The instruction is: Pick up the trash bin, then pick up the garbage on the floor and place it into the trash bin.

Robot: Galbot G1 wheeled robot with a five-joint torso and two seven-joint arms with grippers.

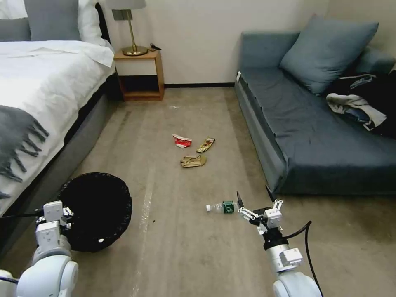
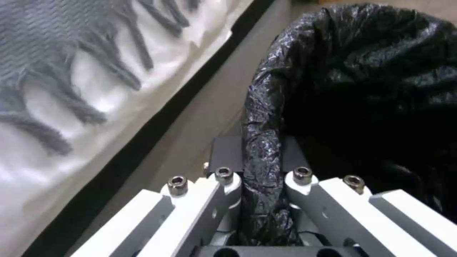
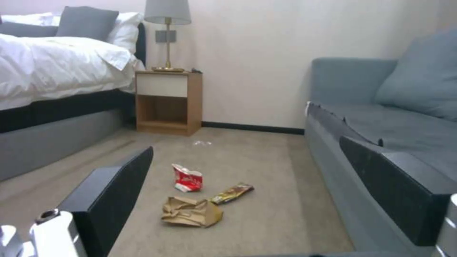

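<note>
The left tool (image 2: 261,185) pinches the rim of the trash bin (image 1: 97,210), round with a crinkly black bag, beside the bed (image 1: 45,86). The right tool (image 1: 256,205) is spread open just beside the clear bottle (image 1: 221,207); its green label is too small to read. Farther off on the floor lie brown paper (image 1: 193,161), a red-and-white carton (image 1: 182,141) and a gold wrapper (image 1: 205,144).

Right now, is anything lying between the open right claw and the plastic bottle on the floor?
Nothing visible. The right claw hangs open just beside the bottle, with its left finger overlapping the bottle's base end in view. The other litter lies farther off toward the nightstand. The left claw is shut on the trash bin rim by the bed.
</note>
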